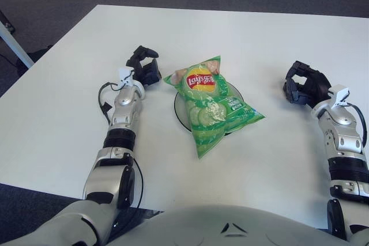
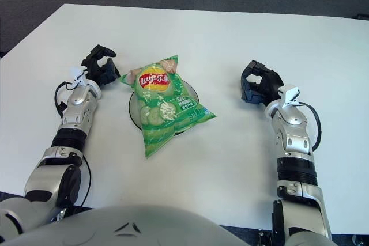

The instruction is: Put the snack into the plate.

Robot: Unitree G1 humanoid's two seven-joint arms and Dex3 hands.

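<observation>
Sitting on the white table (image 1: 69, 102), the left hand (image 1: 144, 64) has its fingers curled in, gripping nothing, just left of the green snack bag (image 1: 210, 105). That bag lies across the light plate (image 1: 180, 108), overhanging its rim. Well right, the right hand (image 1: 302, 83) shows curled fingers, empty too.

The green snack bag (image 1: 210, 105) bears the red-and-yellow Lay's logo (image 1: 199, 79) with Chinese characters near its top.
</observation>
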